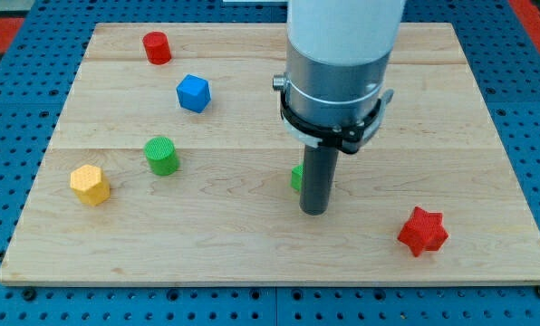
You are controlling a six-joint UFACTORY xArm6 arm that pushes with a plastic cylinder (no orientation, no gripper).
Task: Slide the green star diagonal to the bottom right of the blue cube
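Yellow block at left of frame; green cylinder beside it; red cylinder upper left; blue cube right of that. Green star, centre of counter, mostly hidden behind the rod; tip touching or just beside it. Red star lower right. No pincer fitted, so no grasp state. Star judged light, rigid, liable to spin: push squarely on a flank

We see my tip touching the mostly hidden green block, blue plastic cube toward the view's upper left, red plastic star at lower right.
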